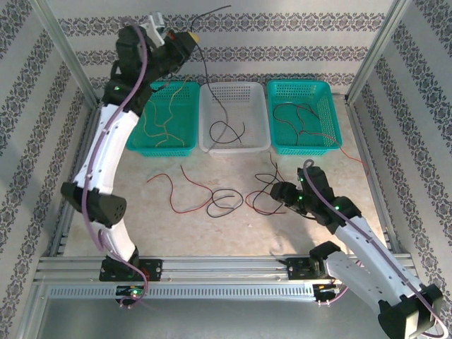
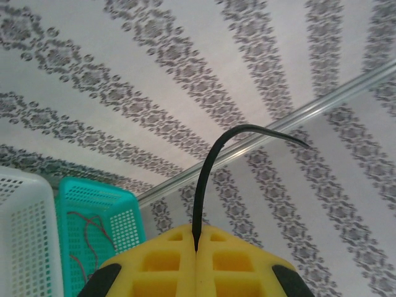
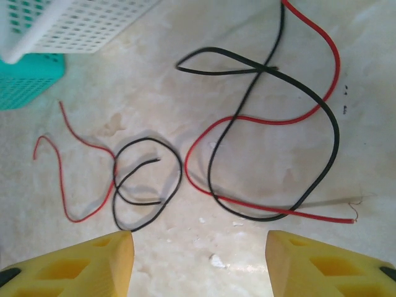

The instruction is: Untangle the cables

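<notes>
Top view: the left pincer, high at the back, is clamped on a black cable that hangs toward 6 o'clock into the white basket. The right pincer sits low, with the tangle on the table at its 9 o'clock, so the right arm is nearer.

Left wrist: the held cable runs toward 12, bending to 2 o'clock.

Right wrist: the pincer is wide open, with the red-and-black crossing at 1 o'clock.
</notes>
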You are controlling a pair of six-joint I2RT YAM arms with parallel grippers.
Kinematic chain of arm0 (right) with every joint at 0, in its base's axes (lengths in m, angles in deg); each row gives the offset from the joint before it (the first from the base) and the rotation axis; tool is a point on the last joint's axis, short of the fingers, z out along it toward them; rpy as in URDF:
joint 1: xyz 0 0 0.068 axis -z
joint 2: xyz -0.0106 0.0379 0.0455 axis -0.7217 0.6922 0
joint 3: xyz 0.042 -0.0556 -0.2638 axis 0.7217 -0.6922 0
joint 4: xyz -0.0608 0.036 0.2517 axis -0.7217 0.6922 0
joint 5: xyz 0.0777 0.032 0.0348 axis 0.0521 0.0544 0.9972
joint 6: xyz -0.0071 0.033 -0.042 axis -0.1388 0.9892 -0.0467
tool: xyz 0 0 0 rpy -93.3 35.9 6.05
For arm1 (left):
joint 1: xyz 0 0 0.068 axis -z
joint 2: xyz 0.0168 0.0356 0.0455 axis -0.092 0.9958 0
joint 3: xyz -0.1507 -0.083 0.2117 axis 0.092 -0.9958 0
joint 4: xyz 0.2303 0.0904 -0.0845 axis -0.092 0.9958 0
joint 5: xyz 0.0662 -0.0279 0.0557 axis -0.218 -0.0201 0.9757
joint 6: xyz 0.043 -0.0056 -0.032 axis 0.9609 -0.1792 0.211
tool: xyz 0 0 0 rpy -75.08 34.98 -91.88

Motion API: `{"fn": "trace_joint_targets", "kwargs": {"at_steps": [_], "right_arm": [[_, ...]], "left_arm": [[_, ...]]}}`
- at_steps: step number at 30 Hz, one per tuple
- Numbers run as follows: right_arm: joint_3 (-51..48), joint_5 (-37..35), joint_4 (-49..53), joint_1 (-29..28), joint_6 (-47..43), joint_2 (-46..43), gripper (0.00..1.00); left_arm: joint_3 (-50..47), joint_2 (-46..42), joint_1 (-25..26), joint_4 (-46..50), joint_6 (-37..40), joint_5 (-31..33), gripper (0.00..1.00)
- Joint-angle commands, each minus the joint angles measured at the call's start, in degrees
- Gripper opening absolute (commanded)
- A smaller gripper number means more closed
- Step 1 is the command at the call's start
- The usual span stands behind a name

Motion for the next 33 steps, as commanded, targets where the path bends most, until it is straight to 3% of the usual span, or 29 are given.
{"fn": "trace_joint_targets", "kwargs": {"at_steps": [1, 8, 13, 17, 21, 27, 33], "right_arm": [[4.6, -2.2, 8.5, -1.6, -2.4, -1.1, 0.6], [11.2, -3.5, 11.8, -2.8, -2.5, -0.3, 0.62], [14.9, -5.6, 13.4, -3.8, -2.5, 0.3, 0.62], [16.4, -5.9, 13.8, -3.9, -2.6, 1.1, 0.63], [18.1, -6.1, 14.0, -3.9, -4.0, 3.9, 0.63], [19.8, -6.0, 13.2, -3.9, -6.6, 9.4, 0.64], [18.7, -5.1, 11.4, -3.2, -10.2, 17.4, 0.64]], "left_arm": [[2.5, 2.1, -0.2, -5.6, -1.8, 0.5, 0.0], [1.7, 11.2, 0.8, -7.6, -3.2, 1.4, 0.0], [1.6, 16.4, 2.1, -4.4, 0.0, 3.9, 0.01], [1.2, 20.0, 2.8, -5.3, 0.2, 0.2, 0.37], [-2.8, 17.3, 3.5, -5.3, 2.9, 2.6, 0.53], [-5.1, 11.7, 3.9, 0.5, 7.5, 5.7, 0.55], [-19.1, -1.2, 5.9, -2.3, 11.2, 5.8, 0.54]]}}
